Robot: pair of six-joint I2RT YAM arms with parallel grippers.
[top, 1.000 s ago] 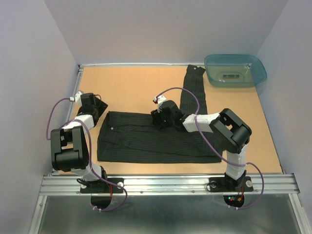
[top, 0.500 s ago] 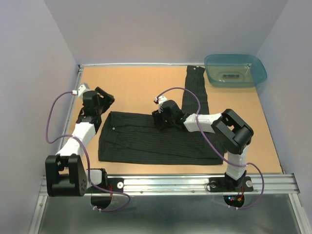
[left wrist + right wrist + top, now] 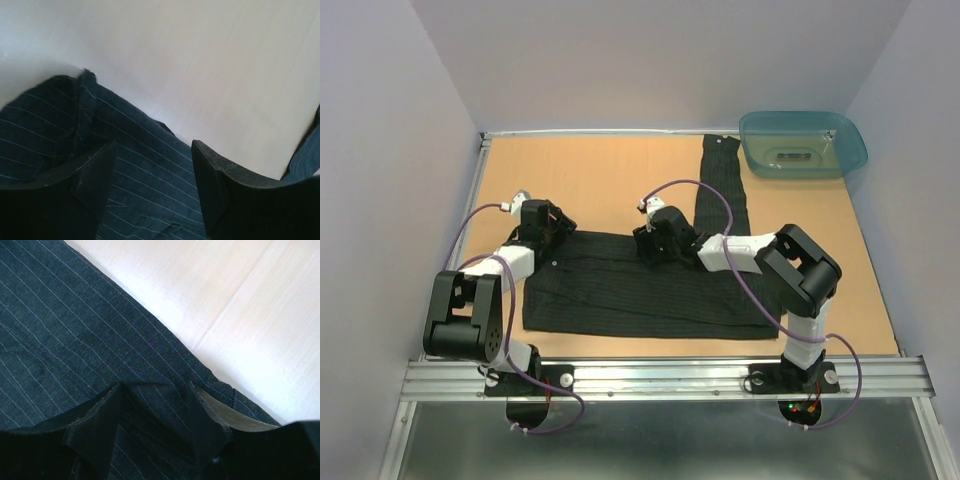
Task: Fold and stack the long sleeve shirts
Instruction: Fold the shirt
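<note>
The shirt (image 3: 640, 290) lies flat on the surface (image 3: 600, 180), its long side going left to right. From the top we see the left gripper (image 3: 555, 228) at its far left corner and the right gripper (image 3: 655, 247) at the middle of its far edge. The left wrist view shows that gripper (image 3: 152, 160) spread over the corner. The right wrist view shows that gripper (image 3: 155, 395) spread too, with cloth under its tips, near the edge.

1. A robotics lab cell: plain pale walls (image 3: 380, 150) box in a wooden table (image 3: 600, 180).
2. A left arm (image 3: 470, 310) and a right arm (image 3: 800, 270) are bolted to an aluminium rail (image 3: 660, 378) at its near edge.
3. Purple cables (image 3: 685, 181) loop loosely off both arms.
4. A shirt (image 3: 620, 290) and a teal tub (image 3: 803, 145) lie on the table.
</note>
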